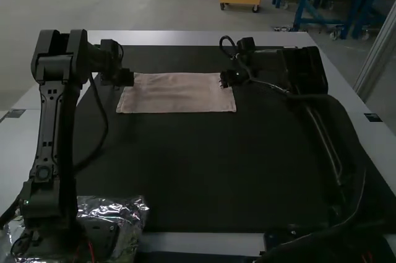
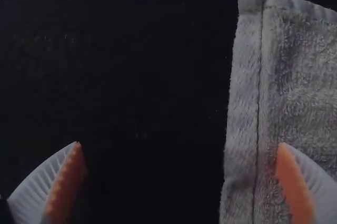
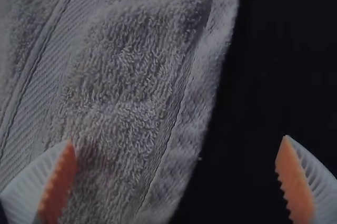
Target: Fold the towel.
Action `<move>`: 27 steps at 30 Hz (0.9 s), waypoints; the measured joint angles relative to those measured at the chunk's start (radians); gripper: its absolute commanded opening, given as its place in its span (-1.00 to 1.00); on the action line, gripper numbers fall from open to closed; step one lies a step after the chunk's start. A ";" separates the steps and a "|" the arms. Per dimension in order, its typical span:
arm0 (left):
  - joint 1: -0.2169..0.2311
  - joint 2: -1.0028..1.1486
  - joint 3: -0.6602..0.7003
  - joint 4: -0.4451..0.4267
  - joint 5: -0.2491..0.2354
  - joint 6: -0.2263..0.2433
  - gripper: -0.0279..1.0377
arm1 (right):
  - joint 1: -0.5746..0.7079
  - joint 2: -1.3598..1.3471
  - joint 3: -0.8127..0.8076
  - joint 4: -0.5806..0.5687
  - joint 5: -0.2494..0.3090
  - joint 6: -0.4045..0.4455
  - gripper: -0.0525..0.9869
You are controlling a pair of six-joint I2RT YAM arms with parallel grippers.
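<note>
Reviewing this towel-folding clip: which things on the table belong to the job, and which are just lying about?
Part of the job:
- towel
- left gripper, open
- right gripper, open
- dark mat under the towel

Lying about:
- crinkled plastic by the left arm's base

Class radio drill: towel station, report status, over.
Left gripper, right gripper: jaws open, at opposite ends of towel. Towel lying flat, unheld. Crumpled plastic by left arm, away from towel.
</note>
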 measured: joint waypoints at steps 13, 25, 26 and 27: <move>0.002 0.000 -0.003 0.031 0.010 0.001 0.66 | 0.005 0.029 0.047 0.016 -0.005 0.005 0.74; 0.005 0.000 -0.003 0.068 0.011 0.008 0.64 | 0.022 0.101 0.183 -0.019 -0.007 0.049 0.44; 0.005 0.000 -0.003 0.068 0.011 0.011 0.55 | 0.022 0.101 0.184 -0.023 -0.011 0.050 0.15; 0.005 0.000 -0.003 0.068 0.011 0.013 0.17 | 0.023 0.101 0.184 -0.026 -0.013 0.052 -0.32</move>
